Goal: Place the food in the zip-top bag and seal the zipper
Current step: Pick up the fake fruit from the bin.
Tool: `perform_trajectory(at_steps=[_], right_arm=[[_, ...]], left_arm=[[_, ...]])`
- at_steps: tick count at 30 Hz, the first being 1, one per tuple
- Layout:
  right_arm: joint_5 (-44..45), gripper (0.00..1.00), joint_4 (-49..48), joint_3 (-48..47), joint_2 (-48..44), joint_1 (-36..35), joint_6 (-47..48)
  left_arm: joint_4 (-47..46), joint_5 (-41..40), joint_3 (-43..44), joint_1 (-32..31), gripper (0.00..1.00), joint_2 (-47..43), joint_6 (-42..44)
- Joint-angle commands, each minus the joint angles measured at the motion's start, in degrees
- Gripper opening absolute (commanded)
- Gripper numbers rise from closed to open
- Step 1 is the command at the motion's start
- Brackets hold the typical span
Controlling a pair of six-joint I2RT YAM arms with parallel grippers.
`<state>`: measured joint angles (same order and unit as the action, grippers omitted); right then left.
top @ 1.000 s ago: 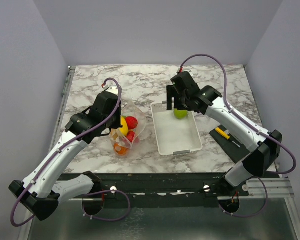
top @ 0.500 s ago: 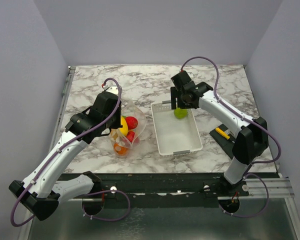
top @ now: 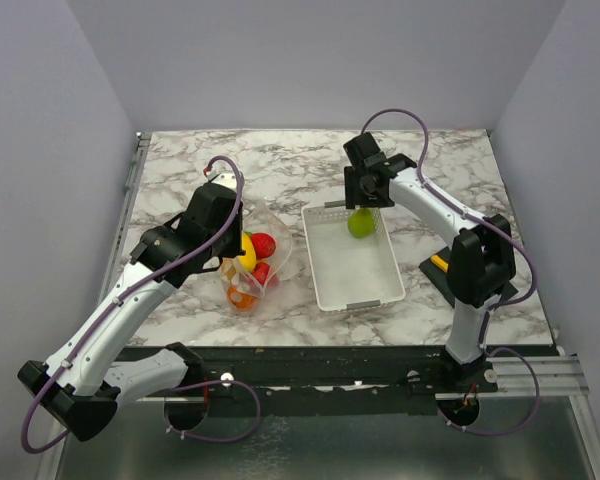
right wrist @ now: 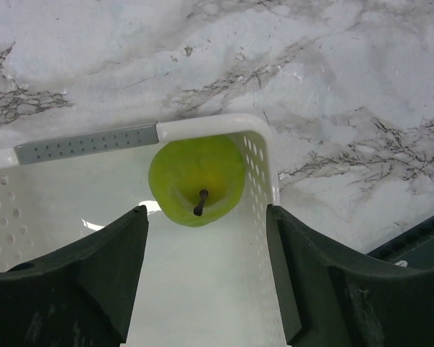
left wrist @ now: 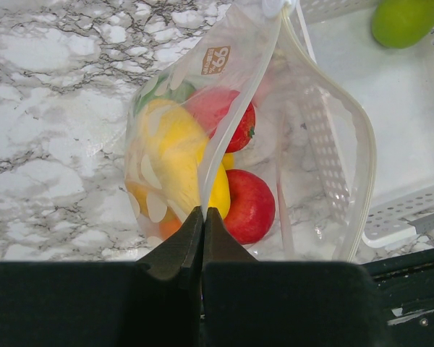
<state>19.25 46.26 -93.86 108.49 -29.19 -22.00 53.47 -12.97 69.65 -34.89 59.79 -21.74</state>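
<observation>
The zip-top bag lies on the marble left of the basket, mouth gaping. My left gripper is shut on one lip of its zipper; the other lip bows away. Inside the bag are a yellow fruit, red fruits and something orange. A light green fruit with a dark stem sits in the basket's far right corner. My right gripper hangs open just above it, one finger above the inside of the basket and the other over its side wall.
The white slotted basket stands mid-table; apart from the green fruit nothing shows in it. A black pad with a yellow-handled tool lies to its right. Walls close in the table on three sides.
The right gripper has shifted toward the basket's far corner over the green fruit, its arm folding in, and its jaws have narrowed a little. The left gripper and bag are as before.
</observation>
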Motion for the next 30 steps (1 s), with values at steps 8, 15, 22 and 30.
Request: perform_trajectory(at_steps=[8, 15, 22, 30], right_arm=[[-1.3, 0.69, -1.6, -3.1, 4.7, 0.5, 1.2], [-1.0, 0.65, -1.8, -3.0, 5.8, 0.6, 1.2], [-1.4, 0.59, -2.6, -2.4, 6.5, 1.0, 1.3], [-1.6, 0.40, -2.9, -1.5, 6.5, 1.0, 1.2]], left_arm=[[1.0, -1.2, 0.8, -0.1, 0.00, -0.3, 0.4], [1.1, -1.3, 0.8, -0.1, 0.00, -0.4, 0.4], [1.3, -1.4, 0.8, -0.1, 0.00, -0.6, 0.3], [1.7, -1.6, 0.9, -0.1, 0.00, -0.9, 0.2]])
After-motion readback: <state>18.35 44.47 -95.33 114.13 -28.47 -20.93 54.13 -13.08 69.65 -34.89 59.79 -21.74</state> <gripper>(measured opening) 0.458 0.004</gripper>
